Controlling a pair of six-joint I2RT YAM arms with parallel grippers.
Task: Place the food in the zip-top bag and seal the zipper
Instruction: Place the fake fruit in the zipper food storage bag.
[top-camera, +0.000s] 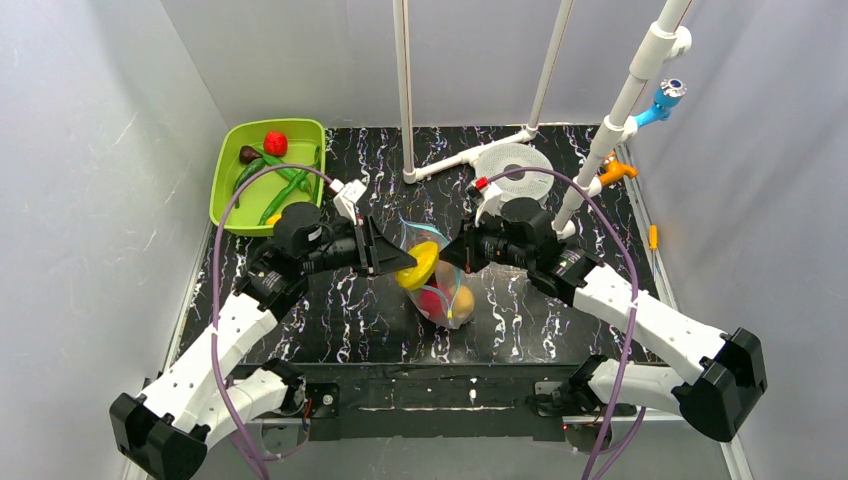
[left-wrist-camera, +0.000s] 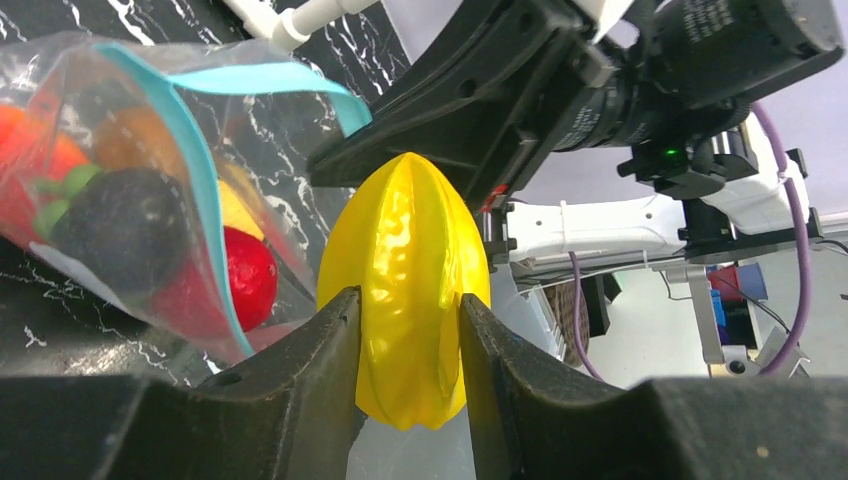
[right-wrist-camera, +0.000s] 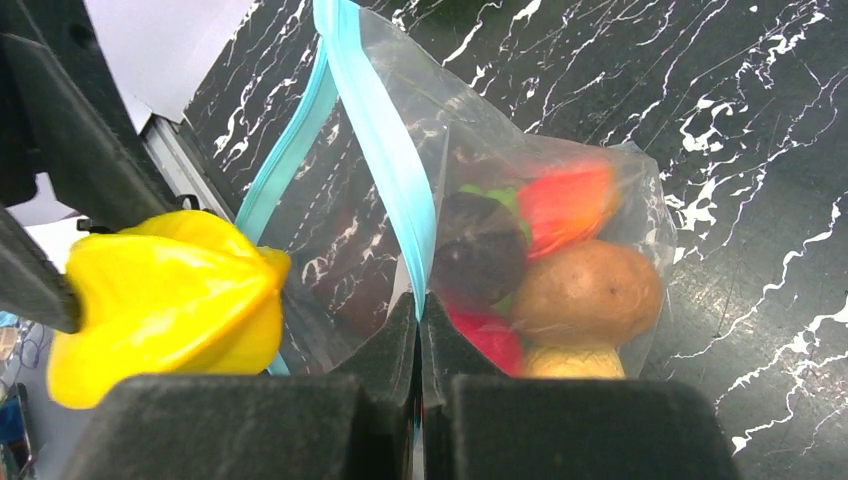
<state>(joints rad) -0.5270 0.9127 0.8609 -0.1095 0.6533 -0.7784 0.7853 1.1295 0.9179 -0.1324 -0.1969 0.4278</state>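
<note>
top view: the zip-top bag (top-camera: 450, 300) sits near the middle of the counter (top-camera: 340, 310), mouth raised, with red and orange food inside. the left end effector (top-camera: 402, 268) is just left of the bag's mouth, clenched on a yellow star fruit (top-camera: 418, 266) that hangs at the mouth's edge. the right end effector (top-camera: 455, 255) is at the right side of the bag's mouth, pinched closed. a lime-green tray (top-camera: 228, 190) lies well apart from the bag, to its far left.

left wrist view: both jaws press the star fruit's sides. the zipper (left-wrist-camera: 260, 78), a light-blue strip, curves open just beside the fruit, which is outside the bag.

right wrist view: the jaws are clamped tight on one lip of the zipper; the other lip bows away, so the bag's mouth gapes. a brown potato (right-wrist-camera: 590, 290), red pieces and a dark round piece lie inside the bag.
</note>
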